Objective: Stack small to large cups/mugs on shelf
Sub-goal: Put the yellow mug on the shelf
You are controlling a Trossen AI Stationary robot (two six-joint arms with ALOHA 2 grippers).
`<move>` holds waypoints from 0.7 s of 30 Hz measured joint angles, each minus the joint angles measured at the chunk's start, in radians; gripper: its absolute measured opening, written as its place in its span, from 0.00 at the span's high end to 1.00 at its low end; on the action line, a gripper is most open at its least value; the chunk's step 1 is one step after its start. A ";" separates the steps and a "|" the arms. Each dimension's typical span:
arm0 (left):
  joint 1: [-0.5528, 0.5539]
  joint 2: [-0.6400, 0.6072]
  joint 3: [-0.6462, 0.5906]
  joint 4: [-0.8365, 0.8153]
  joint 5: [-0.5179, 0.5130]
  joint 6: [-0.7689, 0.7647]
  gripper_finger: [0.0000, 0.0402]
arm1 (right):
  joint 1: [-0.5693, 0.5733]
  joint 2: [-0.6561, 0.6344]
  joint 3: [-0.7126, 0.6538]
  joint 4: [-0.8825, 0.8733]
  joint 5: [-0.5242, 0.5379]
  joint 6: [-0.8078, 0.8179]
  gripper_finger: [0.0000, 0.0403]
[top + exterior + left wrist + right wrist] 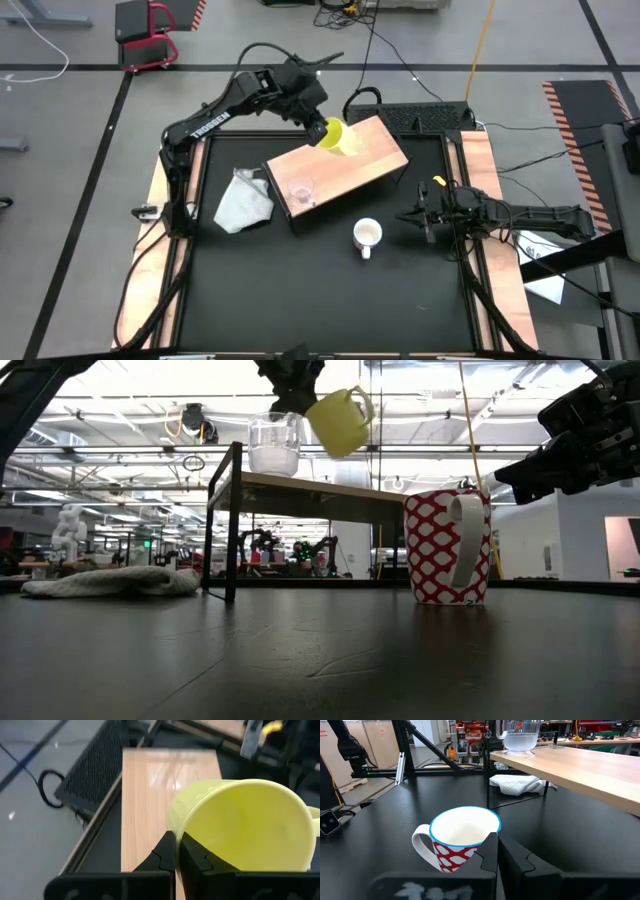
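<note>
Above the shelf (338,164), your left gripper (176,851) holds the yellow mug (338,420) clear of the wood top, jaws closed on its rim, one finger inside the wall and one outside; the mug hangs tilted with its handle pointing away from the glass. At the shelf's near end the small glass cup (301,190) stands upright on the wood, well apart from the mug. On the black table (300,290), just in front of the shelf, the white mug with the red pattern (446,546) stands upright, handle toward the table's front edge. Your right gripper (497,851) hovers near it at the table's right side, jaws nearly shut and holding nothing. A crumpled cloth (243,198) lies on the table left of the shelf. Expect both mugs to be stiff, glazed and fairly slippery, so a rim pinch may let them swing; set the yellow one down level before you release. Treat the glass as light, fragile and easy to tip; take it by the rim or across the wall. For the patterned mug, likely the heaviest, the rim opposite the handle looks the best hold.
</note>
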 joint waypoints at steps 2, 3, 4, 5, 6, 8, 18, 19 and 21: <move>0.000 0.000 0.000 -0.024 0.000 0.002 0.99 | 0.000 0.000 0.000 0.000 0.000 -0.004 1.00; -0.001 0.000 0.000 -0.029 0.000 0.002 0.99 | 0.000 0.000 0.000 0.000 0.000 -0.004 1.00; -0.002 0.000 0.000 -0.034 0.001 0.008 0.99 | 0.000 0.000 0.000 0.000 0.000 -0.004 1.00; -0.005 0.000 0.000 -0.039 0.003 0.015 0.99 | 0.000 0.000 0.000 0.000 0.000 -0.004 1.00; -0.007 0.000 0.000 -0.043 0.007 0.022 0.99 | 0.000 0.000 0.000 0.000 0.000 -0.004 1.00; -0.014 0.006 0.000 -0.057 0.007 0.033 0.99 | 0.000 0.000 0.000 0.000 0.000 -0.004 1.00; -0.042 0.071 0.000 -0.104 -0.025 0.061 0.99 | 0.000 0.000 0.000 0.000 0.000 -0.004 1.00; -0.043 0.071 0.000 -0.107 -0.024 0.066 0.99 | 0.000 0.000 0.000 0.000 0.000 -0.004 1.00; -0.046 0.078 0.000 -0.109 -0.024 0.071 0.99 | 0.000 0.000 0.000 0.000 0.000 -0.004 1.00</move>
